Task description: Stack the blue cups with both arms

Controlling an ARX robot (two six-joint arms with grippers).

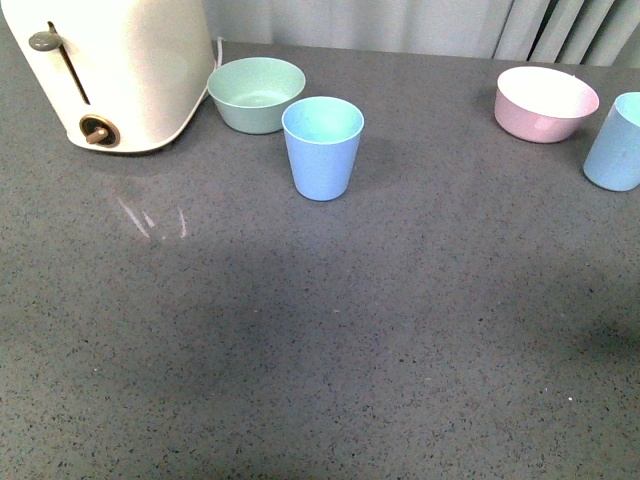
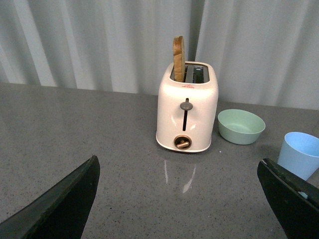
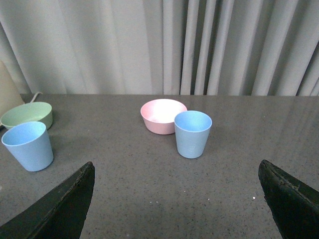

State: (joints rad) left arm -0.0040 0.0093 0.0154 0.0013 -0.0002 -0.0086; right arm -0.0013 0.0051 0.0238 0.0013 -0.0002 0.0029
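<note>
Two light blue cups stand upright on the grey table. One blue cup [image 1: 321, 147] is at the middle back, in front of the mint green bowl; it also shows in the left wrist view [image 2: 300, 154] and the right wrist view [image 3: 28, 145]. The other blue cup [image 1: 615, 143] is at the far right edge, next to the pink bowl, and shows in the right wrist view [image 3: 192, 133]. Neither arm shows in the front view. My left gripper [image 2: 182, 209] is open and empty, well short of the toaster. My right gripper [image 3: 179, 209] is open and empty, short of the right cup.
A cream toaster [image 1: 115, 65] with a slice of bread [image 2: 178, 59] in it stands at the back left. A mint green bowl [image 1: 256, 93] is beside it. A pink bowl [image 1: 545, 102] sits at the back right. Grey curtains hang behind the table.
</note>
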